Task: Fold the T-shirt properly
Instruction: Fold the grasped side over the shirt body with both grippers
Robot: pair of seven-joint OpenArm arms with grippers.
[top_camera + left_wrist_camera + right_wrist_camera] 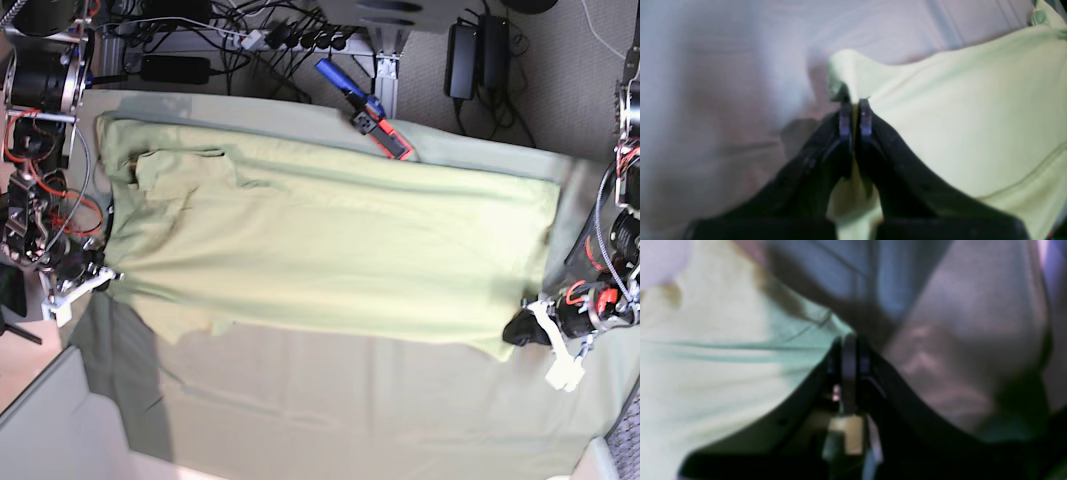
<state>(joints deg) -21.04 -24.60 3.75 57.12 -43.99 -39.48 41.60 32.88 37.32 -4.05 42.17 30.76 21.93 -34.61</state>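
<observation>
The light olive T-shirt [330,250] lies spread across the grey-green tablecloth [350,420], with one sleeve [185,165] folded onto its body at the far left. My left gripper [515,330] is shut on the shirt's near right corner. In the left wrist view the fingers [855,105] pinch a raised fold of the shirt [957,116]. My right gripper [100,278] is shut on the shirt's left edge. In the right wrist view its jaws [850,346] are closed at the edge of the shirt [706,373], and that view is blurred.
A blue and red tool [365,110] lies at the table's far edge, just beyond the shirt. Cables and power bricks [470,45] sit on the floor behind. Bare tablecloth stretches along the near side.
</observation>
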